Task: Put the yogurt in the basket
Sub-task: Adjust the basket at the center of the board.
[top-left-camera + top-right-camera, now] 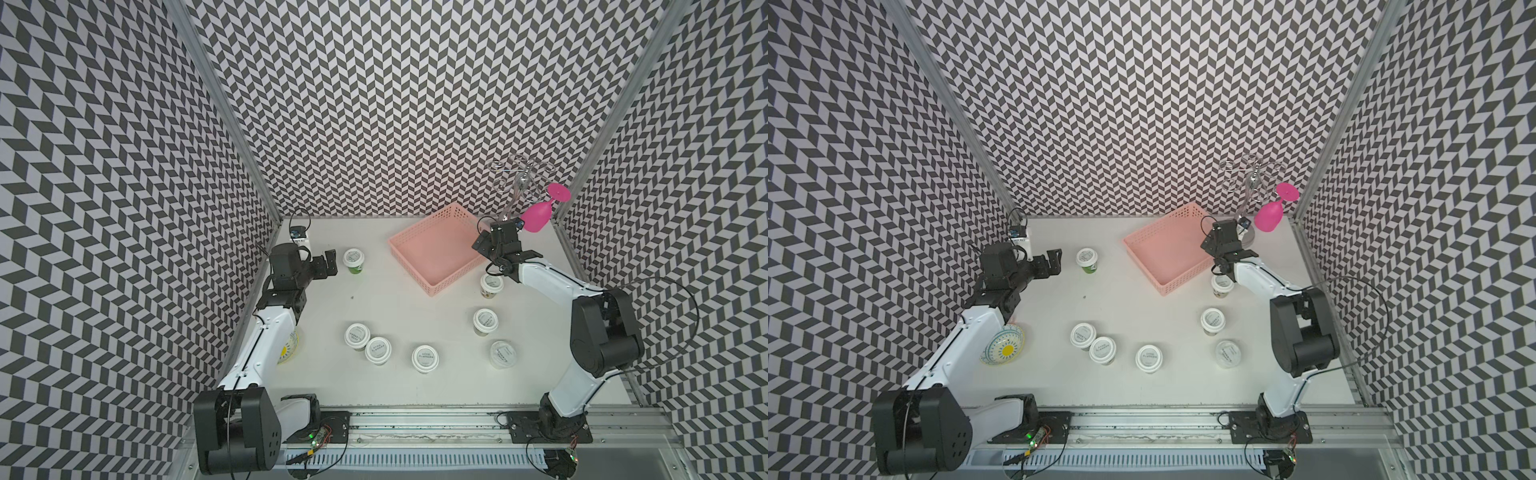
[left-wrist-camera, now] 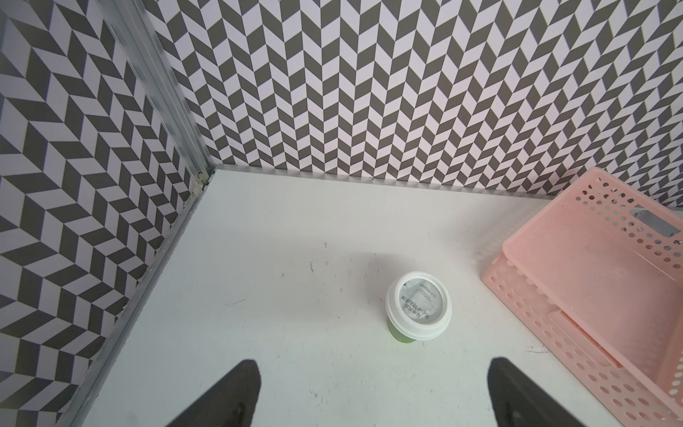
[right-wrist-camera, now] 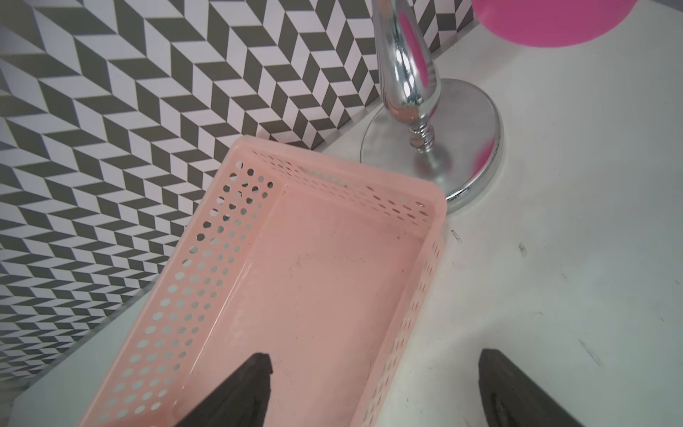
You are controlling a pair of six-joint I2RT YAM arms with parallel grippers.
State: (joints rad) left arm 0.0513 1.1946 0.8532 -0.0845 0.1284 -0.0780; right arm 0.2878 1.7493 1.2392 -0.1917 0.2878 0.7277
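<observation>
Beneath the left arm, a bowl half hidden; left fingers and right fingers apart, empty.

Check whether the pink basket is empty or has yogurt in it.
Empty. The basket shows a bare floor in both top views and the right wrist view; all seven yogurt tubs stand outside on the table.

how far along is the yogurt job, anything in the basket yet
Done: nothing; the salmon-pink perforated plastic basket is empty. In hand: nothing; both jaws stand open, the left jaws facing the green-sided white-lidded yogurt tub, the right jaws over the basket's wall. To do: all seven white-lidded tubs sit on the white table.
</observation>
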